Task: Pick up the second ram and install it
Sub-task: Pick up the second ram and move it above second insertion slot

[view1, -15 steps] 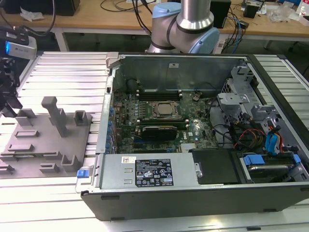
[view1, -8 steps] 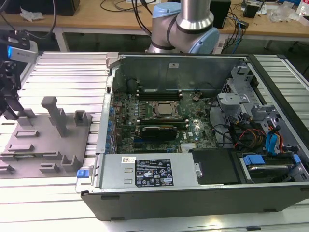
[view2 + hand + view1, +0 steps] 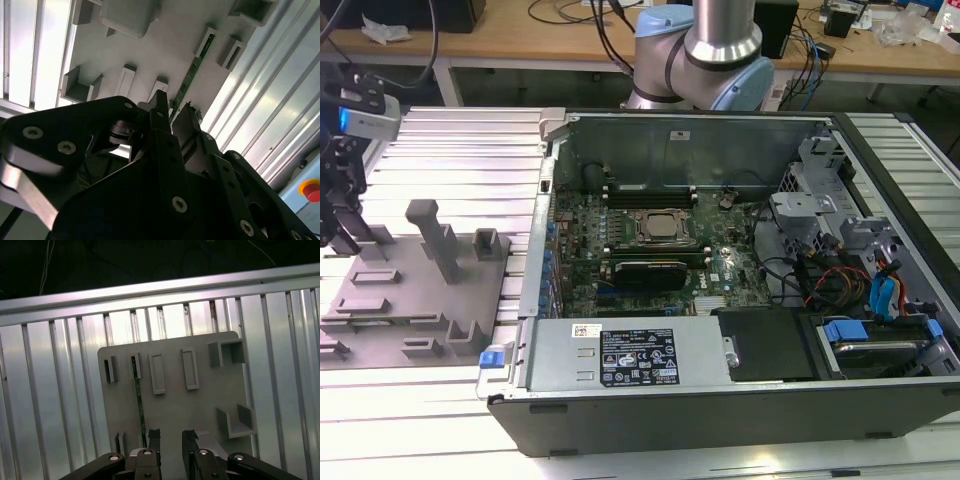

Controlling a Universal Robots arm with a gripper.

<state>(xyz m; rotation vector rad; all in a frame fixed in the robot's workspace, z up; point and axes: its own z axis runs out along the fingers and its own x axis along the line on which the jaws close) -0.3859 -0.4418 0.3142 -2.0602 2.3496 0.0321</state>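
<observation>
The claw (image 3: 171,437) hangs over a grey holder plate (image 3: 205,405) on the ribbed metal table (image 3: 55,405), its two fingers parted by a narrow gap with nothing gripped between them. The second ram (image 3: 140,405) stands on edge in a slot of that plate, its near end just beside one fingertip. In the exterior view the plate lies at the exterior view's left of the open computer case (image 3: 700,400)

gripper (image 3: 170,435): smooth matt black, bright metal screw heads; second ram (image 3: 139,405): dull green circuit board; holder plate (image 3: 172,410): matt grey plastic; table (image 3: 50,415): ribbed bare metal, satin sheen; computer case (image 3: 720,425): dark matt shell, grey sheet metal inside; arm (image 3: 722,25): brushed silver metal, glossy pale blue caps
</observation>
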